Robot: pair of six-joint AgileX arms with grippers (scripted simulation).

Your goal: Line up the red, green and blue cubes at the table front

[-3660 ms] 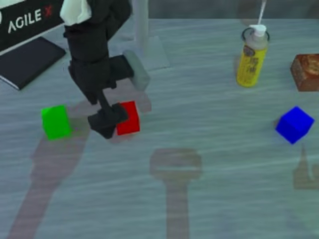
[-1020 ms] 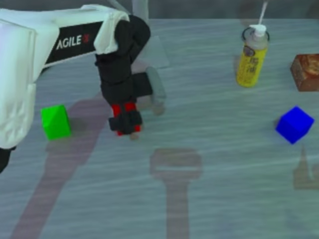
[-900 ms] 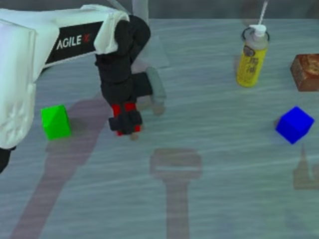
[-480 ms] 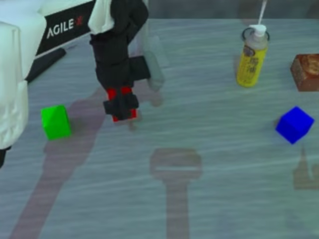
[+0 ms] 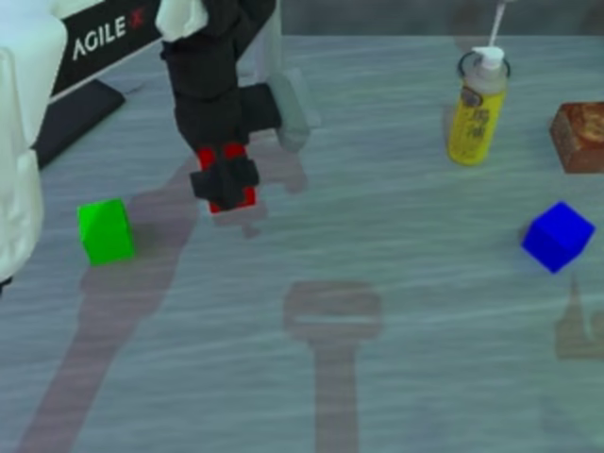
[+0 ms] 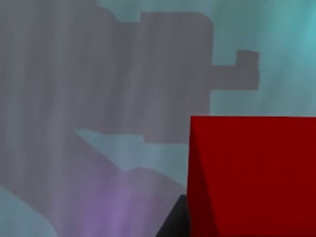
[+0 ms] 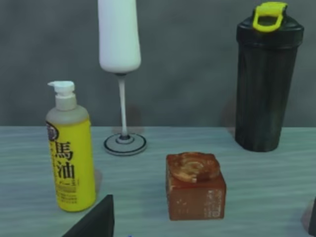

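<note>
Left gripper (image 5: 225, 179) clamped on the red cube (image 5: 226, 196), hanging above the table (image 5: 396, 264) toward the back left, red peeking out above and below the black fingers. In the left wrist view the same red cube (image 6: 252, 177) fills one corner with the gripper's shadow on the tabletop under it, so probably lifted clear rather than resting.

Green cube (image 5: 106, 230) sitting on the table near the left edge, well apart from the held one. Blue cube (image 5: 559, 236) way over by the right edge, turned a bit off-square.

Handling guess: small, rigid, glossy, likely light. Flat parallel faces, so pinching two opposite sides at mid-height looks best. Slick finish could let it twist if caught on a corner or edge, which matters for the rotated blue one: worth squaring the fingers to its faces first.

Right arm not visible from above, apparently parked; can't tell about its fingers. Its wrist view just shows the yellow pump bottle (image 7: 71, 160), a white wine glass (image 7: 121, 74), the brown rusty block (image 7: 195, 186) and a black shaker bottle (image 7: 266, 79) at the back.

Nothing lined up at the front yet.
</note>
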